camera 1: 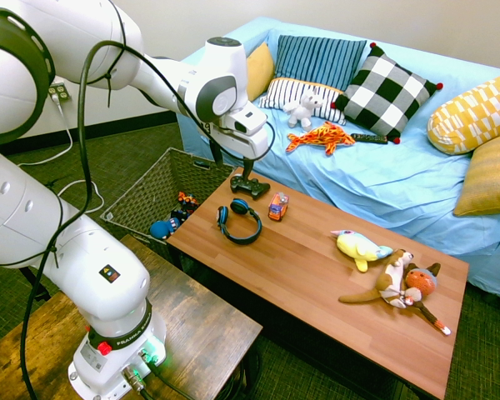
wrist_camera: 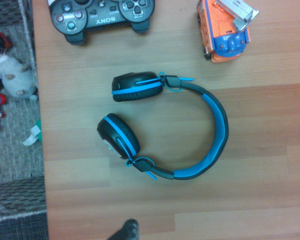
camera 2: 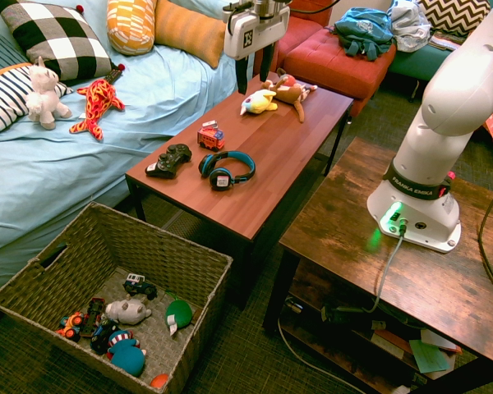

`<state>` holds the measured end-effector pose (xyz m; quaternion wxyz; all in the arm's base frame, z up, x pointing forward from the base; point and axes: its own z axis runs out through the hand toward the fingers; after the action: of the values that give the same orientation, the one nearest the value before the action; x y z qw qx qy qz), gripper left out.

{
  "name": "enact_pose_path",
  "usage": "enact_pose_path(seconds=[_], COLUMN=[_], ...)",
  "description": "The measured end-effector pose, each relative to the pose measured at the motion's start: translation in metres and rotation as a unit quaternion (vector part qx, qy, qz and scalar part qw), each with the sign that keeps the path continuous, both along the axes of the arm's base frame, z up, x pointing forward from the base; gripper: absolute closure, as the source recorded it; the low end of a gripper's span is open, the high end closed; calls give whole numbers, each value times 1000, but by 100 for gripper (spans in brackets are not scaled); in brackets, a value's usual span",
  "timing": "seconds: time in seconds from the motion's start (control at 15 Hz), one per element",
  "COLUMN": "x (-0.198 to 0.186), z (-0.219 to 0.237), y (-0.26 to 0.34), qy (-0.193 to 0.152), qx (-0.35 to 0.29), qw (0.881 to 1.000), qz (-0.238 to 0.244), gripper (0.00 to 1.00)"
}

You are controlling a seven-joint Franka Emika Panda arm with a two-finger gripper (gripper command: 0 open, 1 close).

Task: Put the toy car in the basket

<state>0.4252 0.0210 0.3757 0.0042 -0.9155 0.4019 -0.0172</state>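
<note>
The sofa [camera 1: 383,179], covered in a pale blue sheet, runs along the far long edge of the table [camera 1: 333,308]. It carries six cushions, one white plush animal [camera 1: 301,108], one orange plush fish [camera 1: 321,137] and one dark remote.

The basket [camera 2: 189,254] stands on the floor against the short end of the table nearest the headphones, open at the top, with a heap of small toys lying in its bottom.

The table top holds one pair of black and blue headphones [camera 1: 238,221], one black game controller [camera 1: 249,186], the toy car [camera 1: 277,206] and three soft toys: one yellow and blue plush [camera 1: 360,247] and two brown and orange ones lying together near the opposite end.

The claw [camera 1: 237,169] hangs over the basket end of the table, pointing straight down, above the controller and headphones. Its two fingers stand wide apart and released, gripping nothing and touching nothing.

The toy car sits near the table's sofa-side long edge, just beside the controller and near the headphones, apart from both. Its long axis runs roughly across the table, from the sofa edge toward the other long edge. Which end is its front I cannot tell.
</note>
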Motion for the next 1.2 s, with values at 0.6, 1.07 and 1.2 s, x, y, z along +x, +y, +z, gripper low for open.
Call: enact_pose_path(seconds=[0.6,1.07,1.2], x=[76,187,202], z=[-38,-165,-191], y=[-91,-100,-94], qy=[24,109,134], qx=[41,50,65], qw=[998,992,987], qz=[39,48,60], gripper=[0,0,0])
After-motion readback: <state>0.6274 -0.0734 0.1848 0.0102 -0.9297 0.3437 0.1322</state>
